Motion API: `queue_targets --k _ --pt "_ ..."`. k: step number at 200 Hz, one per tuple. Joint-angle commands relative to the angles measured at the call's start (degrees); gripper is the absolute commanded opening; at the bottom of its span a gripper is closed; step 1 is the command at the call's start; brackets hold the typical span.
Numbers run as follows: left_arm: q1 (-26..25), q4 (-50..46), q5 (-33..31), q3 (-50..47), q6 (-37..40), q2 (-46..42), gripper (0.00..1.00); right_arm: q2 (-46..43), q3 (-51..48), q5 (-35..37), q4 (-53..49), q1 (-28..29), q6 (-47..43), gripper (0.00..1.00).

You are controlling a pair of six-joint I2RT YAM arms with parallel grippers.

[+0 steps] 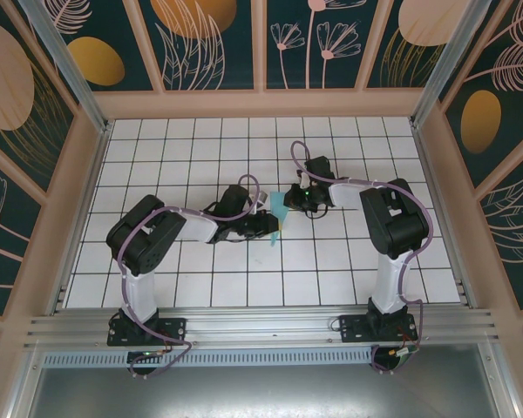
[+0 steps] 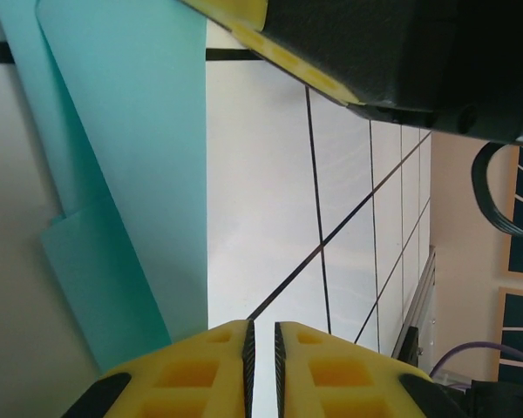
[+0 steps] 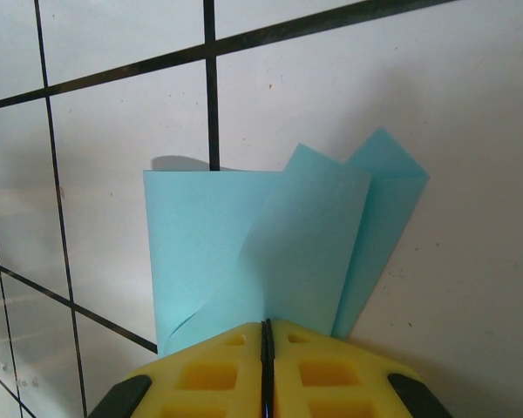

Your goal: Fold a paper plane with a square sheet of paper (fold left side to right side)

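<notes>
The square sheet of paper (image 1: 281,212), turquoise blue, is folded into overlapping layers and stands up off the tiles at the table's middle. It is a loose layered shape, not a pointed paper plane. My right gripper (image 3: 267,335) is shut on the near edge of the paper (image 3: 270,244), whose flaps fan out ahead of the pads. My left gripper (image 2: 262,348) hangs just beside the paper (image 2: 122,174), its jaws a narrow slit apart with only floor showing between them. In the top view the left gripper (image 1: 273,225) and right gripper (image 1: 289,202) meet at the sheet.
White grid tiles (image 1: 331,261) cover the floor, bounded by wooden walls (image 1: 261,103) and an aluminium rail (image 1: 261,326) at the near edge. The right gripper's yellow and black body (image 2: 392,61) hangs close over the left gripper's view.
</notes>
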Motion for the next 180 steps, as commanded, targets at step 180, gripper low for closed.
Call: queue_targets --k 180 --pt "-4.72 -22.23 -13.72 6.05 5.68 5.72 0.11 -15.7 -11.79 -2.62 5.28 0.31 -1.65 0.0"
